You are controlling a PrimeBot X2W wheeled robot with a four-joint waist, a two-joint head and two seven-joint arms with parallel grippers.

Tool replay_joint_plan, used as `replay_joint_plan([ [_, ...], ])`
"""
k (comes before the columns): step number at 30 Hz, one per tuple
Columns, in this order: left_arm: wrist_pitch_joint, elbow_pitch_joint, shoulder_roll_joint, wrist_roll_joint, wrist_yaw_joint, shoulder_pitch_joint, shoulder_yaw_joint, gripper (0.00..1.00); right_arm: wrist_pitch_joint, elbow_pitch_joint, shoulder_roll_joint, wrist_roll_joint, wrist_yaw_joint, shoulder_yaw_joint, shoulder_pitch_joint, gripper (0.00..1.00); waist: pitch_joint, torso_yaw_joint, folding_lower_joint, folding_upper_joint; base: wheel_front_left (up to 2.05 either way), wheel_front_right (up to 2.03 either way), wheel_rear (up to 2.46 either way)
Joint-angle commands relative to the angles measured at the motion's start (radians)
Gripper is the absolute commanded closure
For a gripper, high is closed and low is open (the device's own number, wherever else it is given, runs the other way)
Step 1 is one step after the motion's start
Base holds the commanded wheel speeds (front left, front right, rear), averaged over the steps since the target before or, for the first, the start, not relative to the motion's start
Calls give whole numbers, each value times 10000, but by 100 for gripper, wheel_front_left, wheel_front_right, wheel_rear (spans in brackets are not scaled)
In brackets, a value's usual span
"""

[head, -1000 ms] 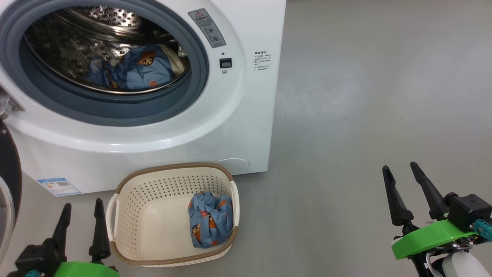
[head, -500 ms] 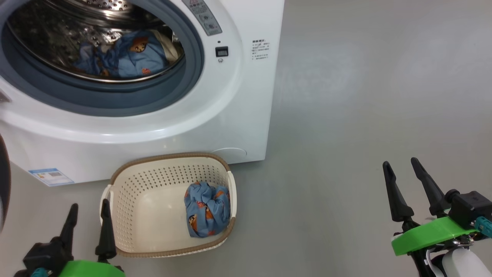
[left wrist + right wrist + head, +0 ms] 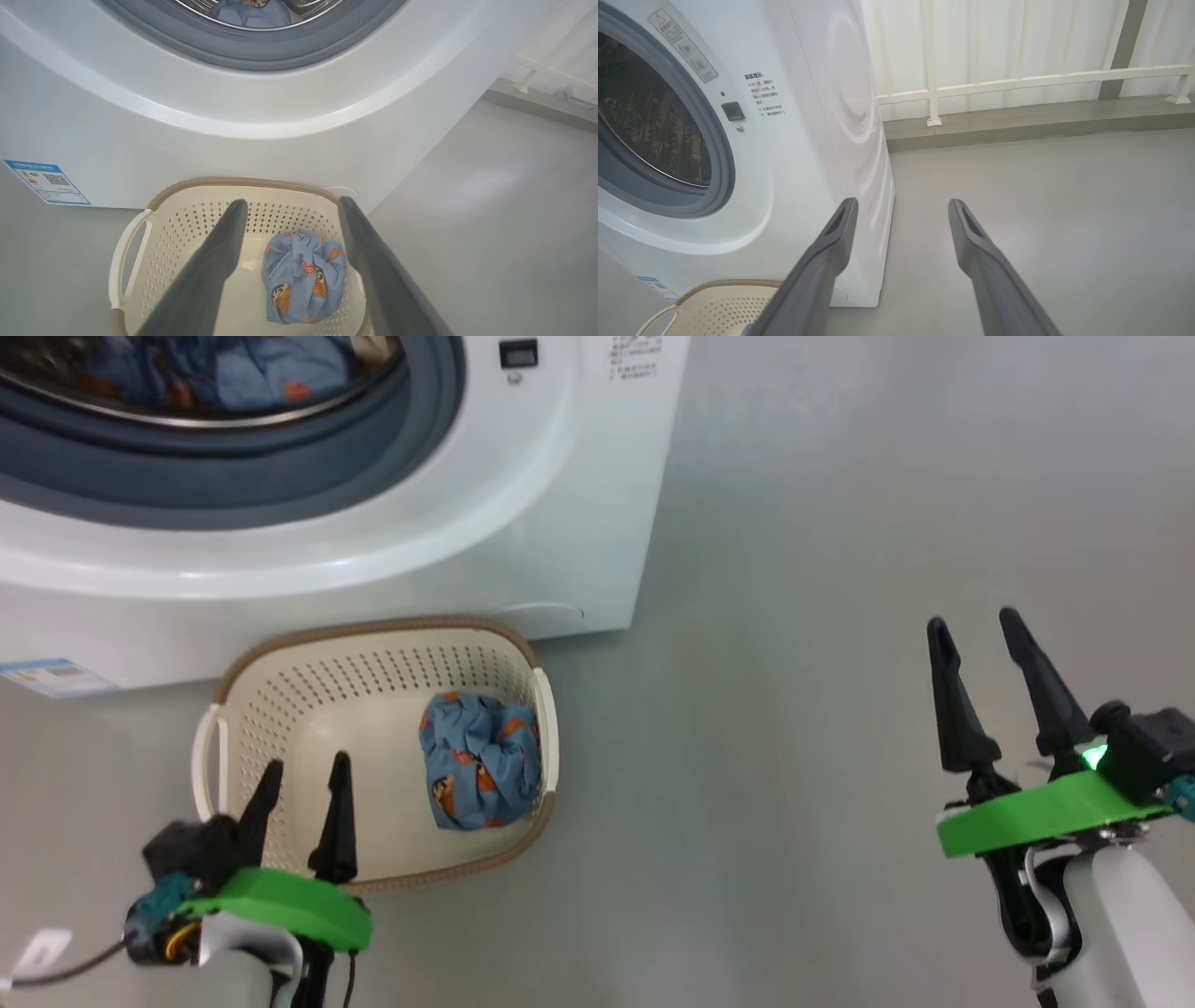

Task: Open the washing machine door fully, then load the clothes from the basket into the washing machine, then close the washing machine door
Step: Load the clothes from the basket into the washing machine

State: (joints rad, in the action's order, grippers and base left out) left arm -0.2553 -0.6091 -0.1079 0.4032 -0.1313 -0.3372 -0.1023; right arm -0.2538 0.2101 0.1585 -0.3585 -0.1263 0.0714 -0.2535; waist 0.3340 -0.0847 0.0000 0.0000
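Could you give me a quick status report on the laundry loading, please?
Left gripper open, pointed into the basket. Right gripper open, aside. One blue garment in basket, others in the drum. Nothing in the way.

The left gripper rises from six o'clock with its two grey fingers spread apart above the basket. Between them lies a balled light-blue garment with orange prints, on the basket's floor. Behind stands the washing machine, with more blue fabric in its drum at twelve o'clock and a blue label at nine.
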Motion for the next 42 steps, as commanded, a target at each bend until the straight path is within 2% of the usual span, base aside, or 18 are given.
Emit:
replay_joint_plan([
  [1,-65,-159,-364,222,6,-530,-13,0,-80,-294,12,134,-44,196,-347,0,1076,-233,0,0,0,0,0],
  [8,-65,-1607,-975,1155,6,-1909,-1486,0,-80,-363,-274,178,-44,285,-998,0,2050,-595,0,0,0,0,0],
  [16,181,-2885,-1652,2556,6,-3182,-3627,0,-80,-414,-591,168,-44,424,-1427,0,2878,-1063,0,0,0,0,0],
  [29,937,-3354,-2636,4188,6,-4576,-6277,0,-80,-597,-906,150,-44,555,-1855,0,3917,-1693,0,0,0,0,0],
  [42,1259,-3798,-3259,5506,6,-6006,-7902,0,-80,-773,-1059,108,-44,738,-2217,0,4761,-2182,0,0,0,0,0],
])
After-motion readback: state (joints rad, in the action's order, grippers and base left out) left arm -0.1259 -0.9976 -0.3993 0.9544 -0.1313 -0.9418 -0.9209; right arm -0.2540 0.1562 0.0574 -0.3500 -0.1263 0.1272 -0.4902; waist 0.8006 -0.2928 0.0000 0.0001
